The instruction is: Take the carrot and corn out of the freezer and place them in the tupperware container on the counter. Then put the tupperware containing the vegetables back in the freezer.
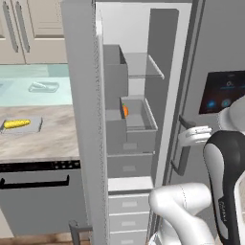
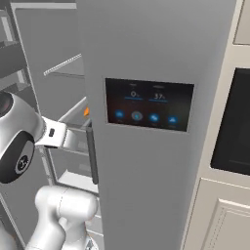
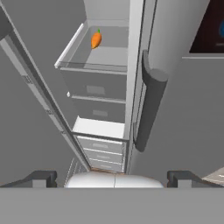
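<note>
The freezer (image 1: 139, 143) stands open. The orange carrot (image 1: 125, 111) lies at the back left of a grey shelf tray (image 3: 70, 46) inside it; the hand view has the carrot (image 3: 96, 39) near its top, far beyond the fingertips. A sliver of carrot (image 2: 86, 111) peeks past the fridge door edge. The yellow corn (image 1: 16, 124) lies in the tupperware container (image 1: 37, 125) on the counter (image 1: 52, 141) at the left. My gripper (image 1: 187, 136) hovers outside the freezer, by the fridge door handle (image 3: 148, 105). My gripper (image 3: 113, 179) is open and holds nothing.
The open freezer door (image 1: 81, 119) stands between the counter and the freezer interior. Drawers (image 3: 103, 151) fill the freezer below the carrot's shelf. The shut fridge door with a dark screen (image 2: 149, 103) is to the right. A dark dishwasher front (image 1: 38, 201) sits under the counter.
</note>
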